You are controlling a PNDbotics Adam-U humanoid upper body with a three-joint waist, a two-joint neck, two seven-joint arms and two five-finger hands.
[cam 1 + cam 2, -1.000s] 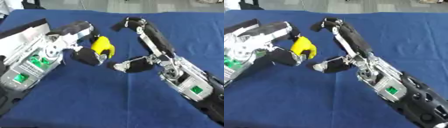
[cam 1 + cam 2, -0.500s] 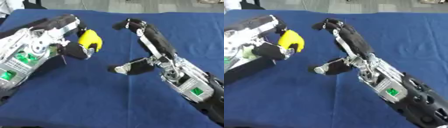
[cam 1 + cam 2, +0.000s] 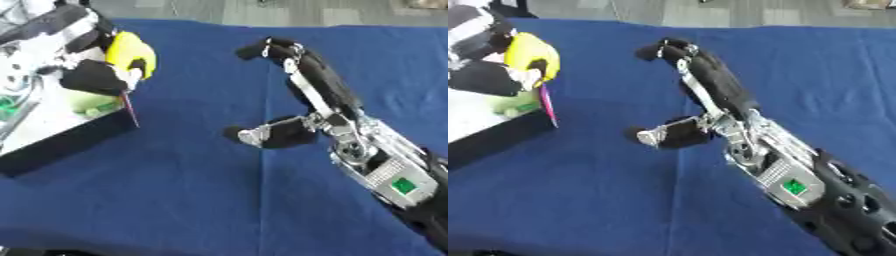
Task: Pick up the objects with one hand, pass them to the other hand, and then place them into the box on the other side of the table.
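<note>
Left eye view: yellow object (image 3: 131,52) held over the box (image 3: 66,132).
The left hand (image 3: 92,75) curled round it above the box's near wall; this view showed more of the box's white inside, the right eye view less. The right hand (image 3: 697,107) hung released, empty, over bare blue worktop (image 3: 175,190), well apart.

The scene is evenly and brightly lit, and soft shadows are cast on the table (image 3: 192,190) below the right hand (image 3: 302,127). Motion blur is seen toward 10 o'clock; white surfaces there are washed out.
</note>
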